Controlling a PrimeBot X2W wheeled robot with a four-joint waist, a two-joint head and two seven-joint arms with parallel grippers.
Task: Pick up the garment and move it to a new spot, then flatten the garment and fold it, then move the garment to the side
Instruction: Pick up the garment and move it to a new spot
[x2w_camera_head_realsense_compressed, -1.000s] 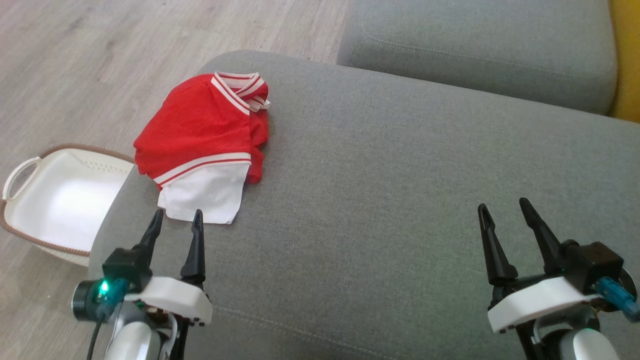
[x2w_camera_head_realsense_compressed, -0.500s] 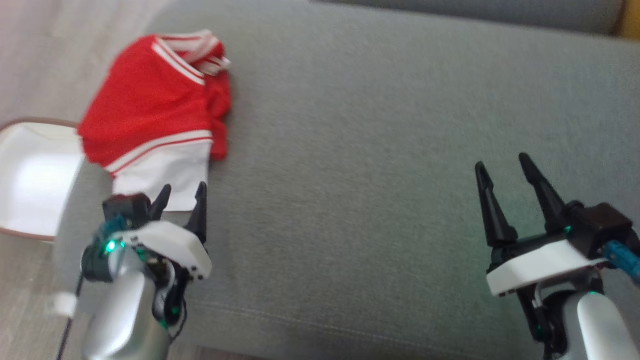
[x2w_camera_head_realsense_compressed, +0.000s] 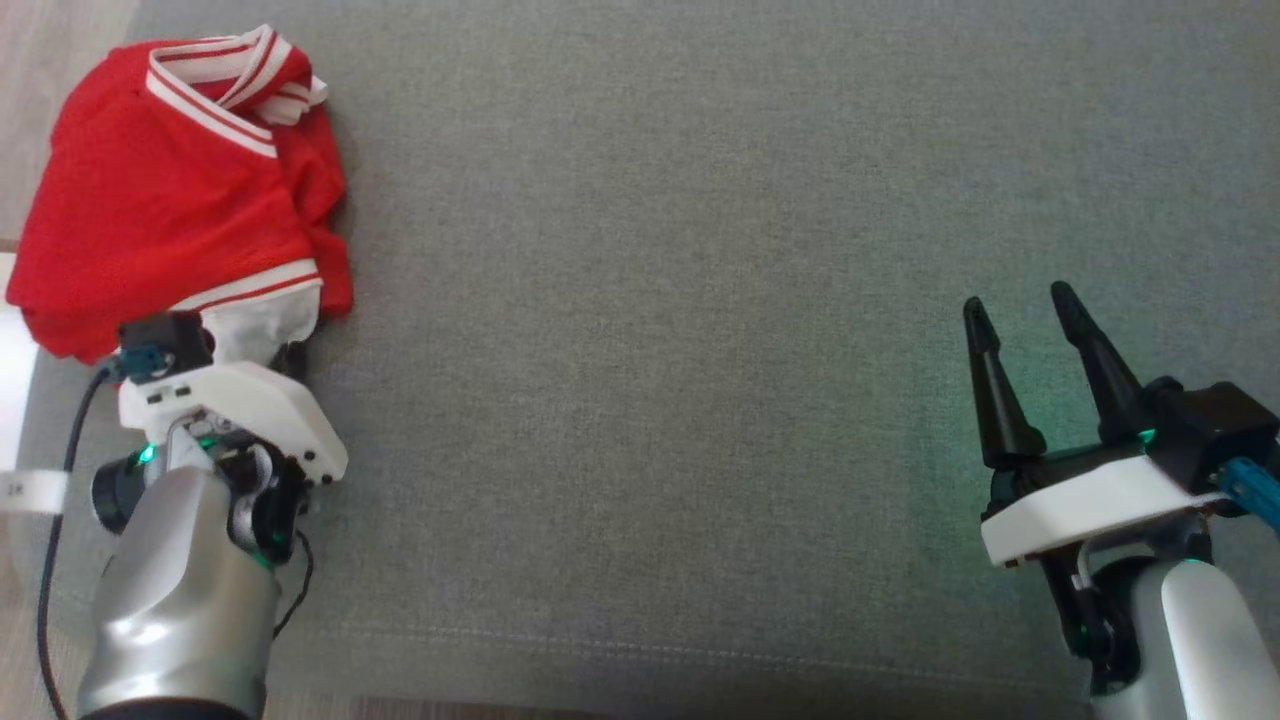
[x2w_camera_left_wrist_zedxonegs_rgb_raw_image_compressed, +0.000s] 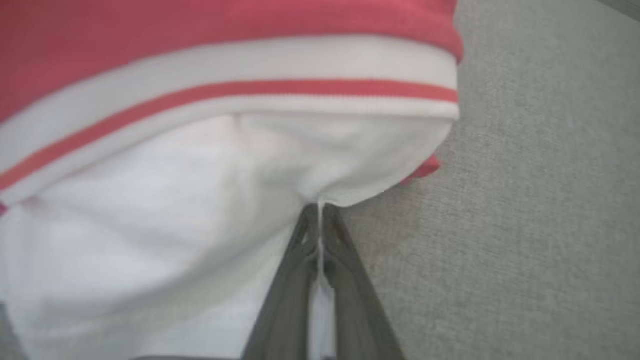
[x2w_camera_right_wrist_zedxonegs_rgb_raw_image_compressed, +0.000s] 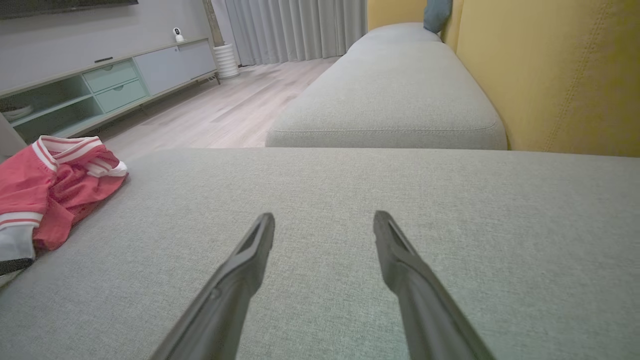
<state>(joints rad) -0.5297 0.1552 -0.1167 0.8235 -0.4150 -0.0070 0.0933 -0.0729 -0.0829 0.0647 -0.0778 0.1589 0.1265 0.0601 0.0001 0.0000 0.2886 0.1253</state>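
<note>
Left wrist view shows the left tool (x2w_camera_left_wrist_zedxonegs_rgb_raw_image_compressed: 319, 209) pinching the garment's (x2w_camera_head_realsense_compressed: 150, 200) white hem, hidden in head view; right tool (x2w_camera_head_realsense_compressed: 1018, 298) wide, four o'clock.

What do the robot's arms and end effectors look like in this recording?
Each arm has a glossy silver forearm capped by a white wrist housing. The left end effector and right end effector each carry two long, dark, tapered fingers. Small green lights glow at the wrists, a black cable trails beside the left arm, and a blue connector sits on the right.
</note>
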